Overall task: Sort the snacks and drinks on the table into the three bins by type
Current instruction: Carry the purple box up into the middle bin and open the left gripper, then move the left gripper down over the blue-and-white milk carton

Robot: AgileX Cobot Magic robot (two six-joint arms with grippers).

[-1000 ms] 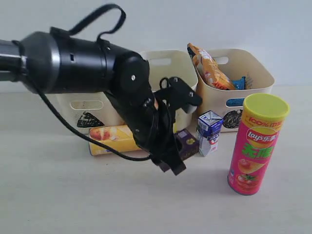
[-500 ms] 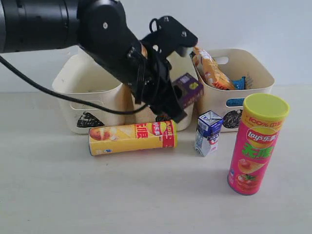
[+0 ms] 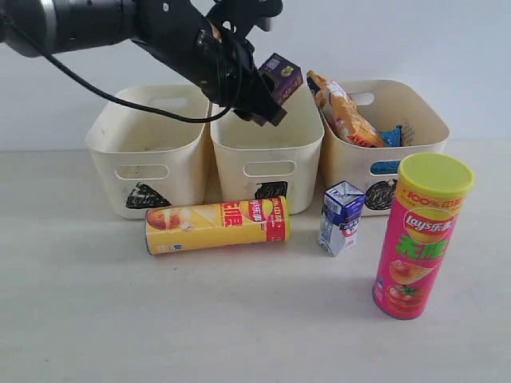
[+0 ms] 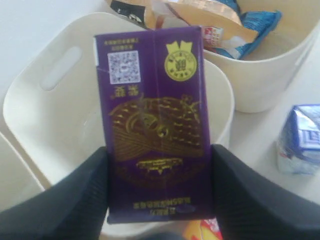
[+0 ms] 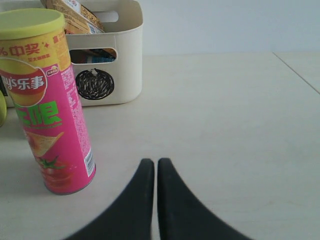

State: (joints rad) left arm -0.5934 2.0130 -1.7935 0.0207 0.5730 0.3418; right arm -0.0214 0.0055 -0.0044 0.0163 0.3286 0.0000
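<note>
Exterior view: a small purple cardboard box (image 3: 281, 74) is gripped by the left hand (image 3: 270, 89) over the middle cream plastic tub (image 3: 239, 152). Left wrist view: the box is pinched between black fingers (image 4: 75, 200). Right wrist view: the right hand (image 5: 155, 172) is closed, empty, near a tall pink crisp tube (image 5: 50, 110) stood on the tabletop (image 5: 225, 125).

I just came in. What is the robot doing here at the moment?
The left gripper holds a purple box in the air over the middle cream bin, not yet released. The right gripper is shut and empty, near the upright pink crisp tube. A yellow-and-red crisp tube lies on its side in front of the bins, and a small blue-and-white carton stands near it. The right bin holds an orange bag and blue bags.
</note>
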